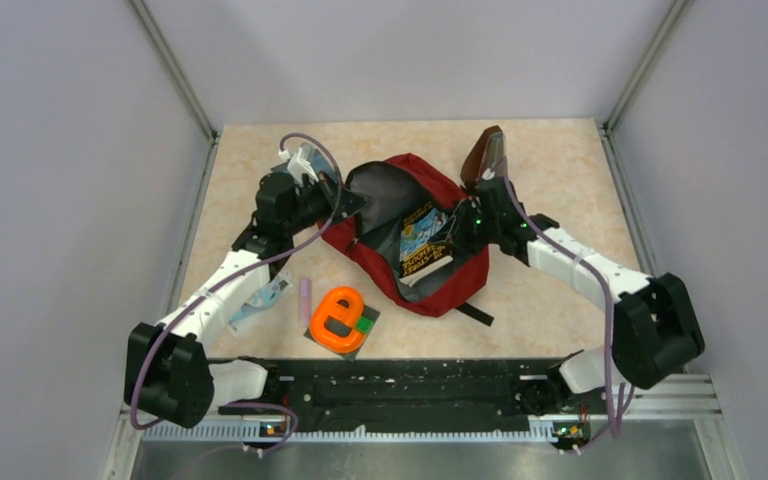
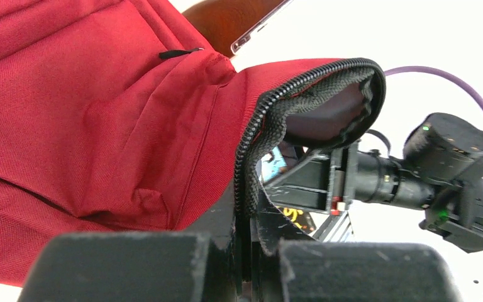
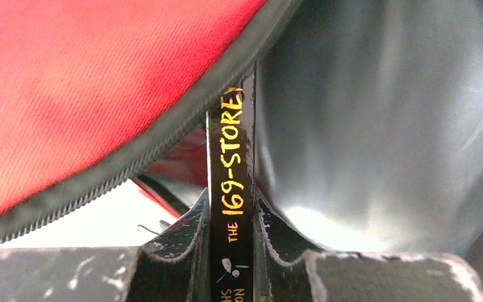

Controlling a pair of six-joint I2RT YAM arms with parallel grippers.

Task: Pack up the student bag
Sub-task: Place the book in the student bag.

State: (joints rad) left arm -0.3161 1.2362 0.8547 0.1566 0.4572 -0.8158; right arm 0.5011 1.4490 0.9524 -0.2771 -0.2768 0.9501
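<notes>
Centred on the beige table point(image 1: 560, 170), the dark red fabric backpack point(image 1: 465, 280) gapes; the left gripper point(image 2: 245, 220) pinches tight on its zipper rim point(image 2: 251, 141), the right gripper point(image 3: 231, 220) clamps a thin black-spined book point(image 3: 231, 126) half inside; a slipping rim could block it.

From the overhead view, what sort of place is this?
Likely a robot test cell, not a home or classroom: plain grey wall panels in metal framing box in a table, a black mounting rail runs along its near edge, and a backpack lies on it.
</notes>
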